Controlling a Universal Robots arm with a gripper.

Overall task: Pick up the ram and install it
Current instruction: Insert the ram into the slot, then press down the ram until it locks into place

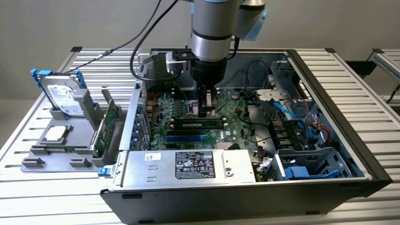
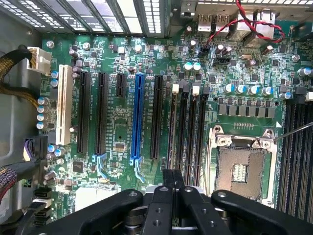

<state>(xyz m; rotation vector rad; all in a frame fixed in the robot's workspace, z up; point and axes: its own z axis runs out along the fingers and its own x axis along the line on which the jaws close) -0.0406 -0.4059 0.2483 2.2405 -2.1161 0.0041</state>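
The open computer case [image 1: 350, 154] lies on its side on the slatted table [image 1: 56, 197], motherboard [image 1: 187, 115] facing up. The arm [image 1: 216, 28] reaches straight down into the case, over the middle of the board.

In the exterior view a ram [image 1: 198, 123] sits in a slot just below the gripper [image 1: 208, 105]. It lies level along the slot, label and chips facing the camera. Whether it is fully latched cannot be told. To the exterior view's left, outside the case, a grey fixture [image 1: 59, 150] carries the hard drive [image 1: 61, 96] with blue brackets and an upright green card [image 1: 110, 123].

In the wrist view the gripper's fingers [image 2: 173, 183] meet, drawn fully together, above the bank of memory slots [image 2: 188, 125] beside the empty CPU socket [image 2: 242, 169]. No stick shows between the fingers. The closed tips appear to serve as a pressing tool.

Judgement on doing this step well:
- Keep the closed tips centred over the top edge of the stick, not the latches.
- Press straight down along the slot plane; a tilted push may seat one end only.
- Apply force evenly along the length, so both end clips close.
- Stay clear of the capacitors [image 2: 247, 89] nearby.
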